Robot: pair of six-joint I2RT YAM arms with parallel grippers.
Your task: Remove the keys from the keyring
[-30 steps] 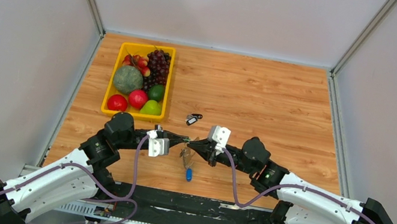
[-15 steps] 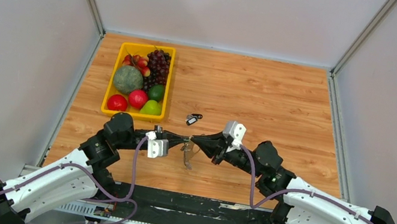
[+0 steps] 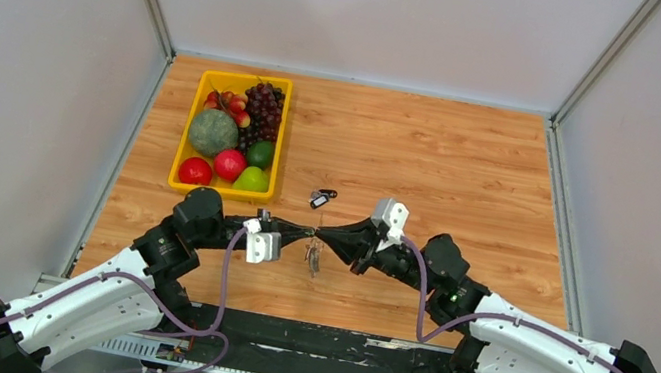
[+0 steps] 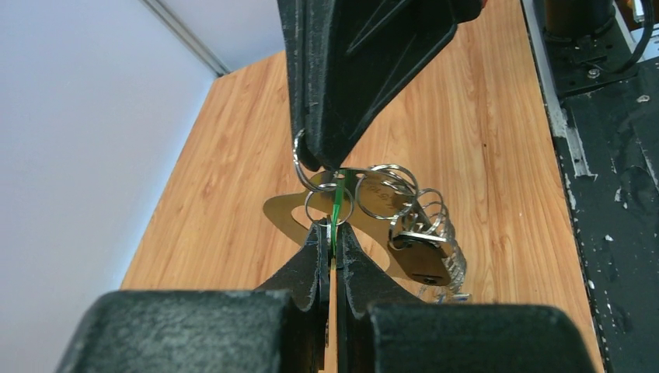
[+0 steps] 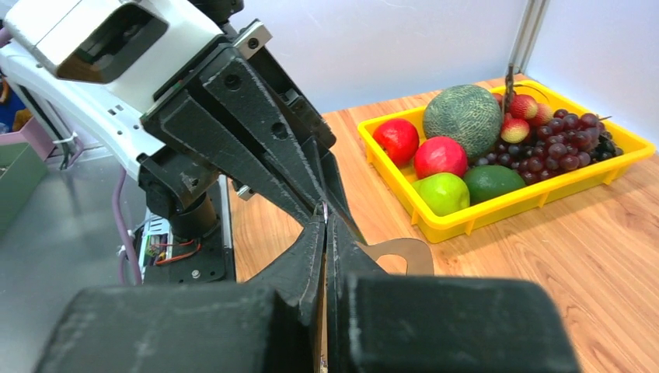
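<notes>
The keys point(image 3: 313, 259) hang as a small bunch between my two grippers, well above the table. My left gripper point(image 3: 304, 234) is shut; in the left wrist view its tips point(image 4: 334, 231) pinch a small ring with a green tag point(image 4: 337, 203). The keyring point(image 4: 284, 214), a flat silvery loop, hangs behind it with more rings point(image 4: 387, 191) and a brass piece point(image 4: 423, 263). My right gripper point(image 3: 326, 238) is shut tip to tip against the left one point(image 5: 325, 214), on a wire ring point(image 4: 298, 158). The flat loop also shows in the right wrist view point(image 5: 412, 252).
A separate dark key with a tag point(image 3: 322, 196) lies on the wooden table behind the grippers. A yellow basket point(image 3: 182, 139) of fruit stands at the back left, also in the right wrist view point(image 5: 505, 208). Grey walls enclose the table.
My right arm has swung to the right while its tips stayed at the left gripper. The hanging bunch has risen and drawn together; the blue tag that hung low no longer shows.
</notes>
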